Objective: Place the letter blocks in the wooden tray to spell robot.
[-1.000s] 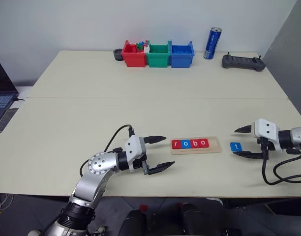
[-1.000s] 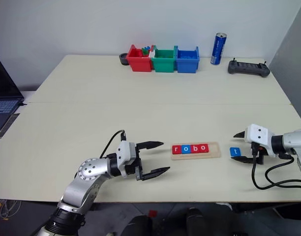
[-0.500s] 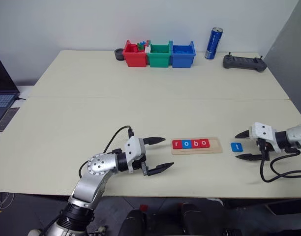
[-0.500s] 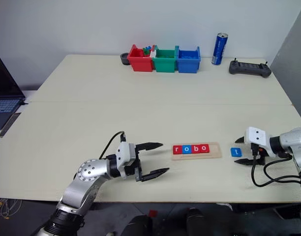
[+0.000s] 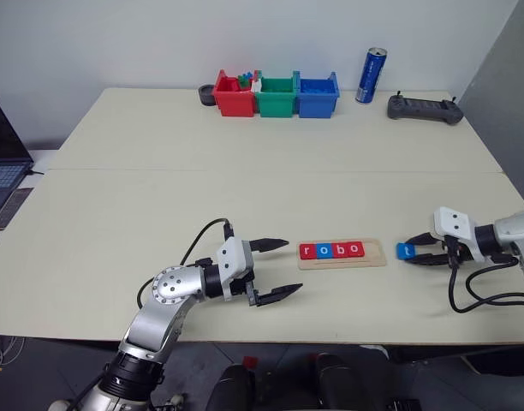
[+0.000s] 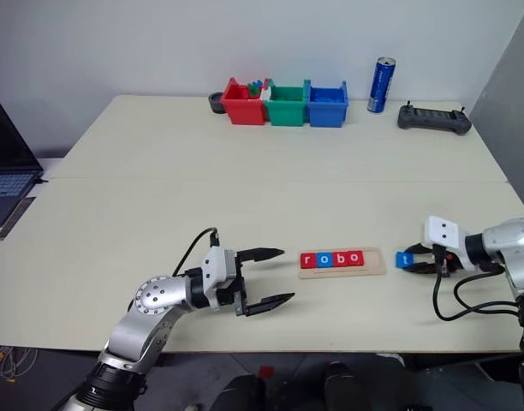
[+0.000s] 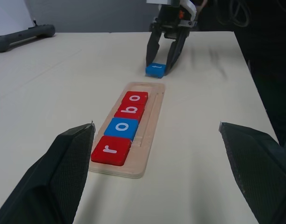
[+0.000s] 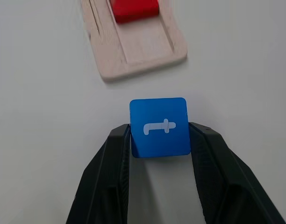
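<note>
In the left eye view, the wooden tray (image 5: 342, 254) lies near the front edge of the table (image 5: 245, 180), a little right of the middle. It holds four letter blocks (image 5: 331, 250) in a row – red, blue, red, red – reading "robo"; the right end of the tray is bare. The left gripper (image 5: 276, 270) rests just left of the tray with its fingers spread wide and nothing between them. Near the right edge, the right gripper (image 5: 411, 253) pinches the blue t block (image 5: 404, 251), close to the tray's right end but apart from it. At the back edge stand a red bin (image 5: 234, 96), a green bin (image 5: 276, 95) and a blue bin (image 5: 317, 94) side by side; small pieces in the red one are too small to identify. A blue can (image 5: 371, 75) and a dark controller (image 5: 423, 107) are beside them. A laptop (image 5: 3, 158) is cut off at the left.

In the left wrist view, the letters read clearly along the tray.

In the right wrist view, both fingers (image 8: 108, 177) press the block's sides – the letter faces up.
</note>
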